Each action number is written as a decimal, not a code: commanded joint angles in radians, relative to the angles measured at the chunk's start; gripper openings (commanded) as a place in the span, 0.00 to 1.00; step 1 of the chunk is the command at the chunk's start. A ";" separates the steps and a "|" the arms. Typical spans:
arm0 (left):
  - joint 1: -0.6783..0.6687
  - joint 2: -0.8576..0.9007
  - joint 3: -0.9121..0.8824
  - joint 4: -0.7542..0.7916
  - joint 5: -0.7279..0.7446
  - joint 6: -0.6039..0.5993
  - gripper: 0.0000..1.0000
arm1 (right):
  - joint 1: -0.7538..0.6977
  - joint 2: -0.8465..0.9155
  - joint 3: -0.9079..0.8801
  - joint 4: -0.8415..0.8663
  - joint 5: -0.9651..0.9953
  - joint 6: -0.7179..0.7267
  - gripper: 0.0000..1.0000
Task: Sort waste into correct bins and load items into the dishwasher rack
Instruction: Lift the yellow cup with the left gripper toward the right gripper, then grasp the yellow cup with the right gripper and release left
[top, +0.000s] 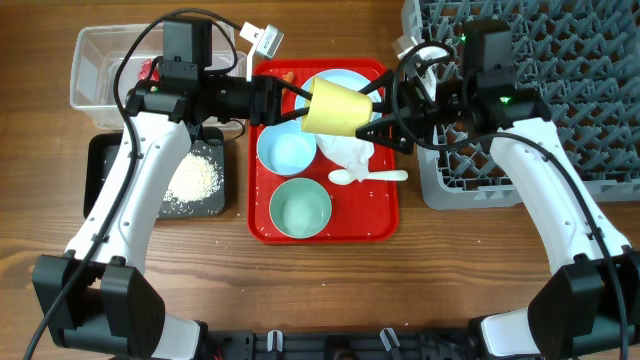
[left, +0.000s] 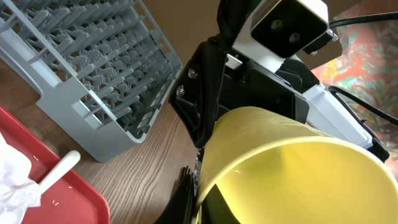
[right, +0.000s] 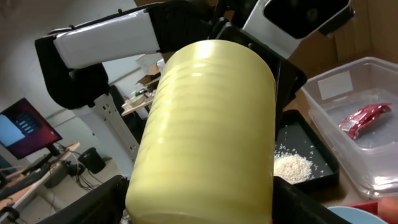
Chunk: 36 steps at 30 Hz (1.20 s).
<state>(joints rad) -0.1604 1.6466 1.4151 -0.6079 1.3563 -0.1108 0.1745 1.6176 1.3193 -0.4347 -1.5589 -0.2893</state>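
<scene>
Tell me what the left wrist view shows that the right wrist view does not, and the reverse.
Only the left wrist view: the grey rack, the white spoon and the napkin. Only the right wrist view: the clear tub holding a red wrapper, and the black tray with rice. Both: the yellow cup, close up, filling much of the frame.

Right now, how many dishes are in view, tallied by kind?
light-blue plate: 1
bowls: 2, the light-blue bowl and the pale-green bowl
yellow cup: 1
white spoon: 1
Total: 5
</scene>
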 joint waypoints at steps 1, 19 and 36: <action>-0.023 0.005 0.010 0.003 -0.030 0.002 0.04 | 0.030 0.008 0.014 0.046 -0.025 0.040 0.74; -0.048 0.005 0.010 -0.002 -0.095 0.001 0.44 | 0.060 0.008 0.014 0.097 0.170 0.186 0.64; -0.029 0.005 0.010 -0.033 -0.218 0.001 0.45 | -0.170 0.008 0.014 -0.002 0.180 0.193 0.64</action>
<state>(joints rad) -0.1936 1.6493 1.4151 -0.6289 1.1961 -0.1143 0.0319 1.6176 1.3193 -0.4255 -1.3930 -0.1055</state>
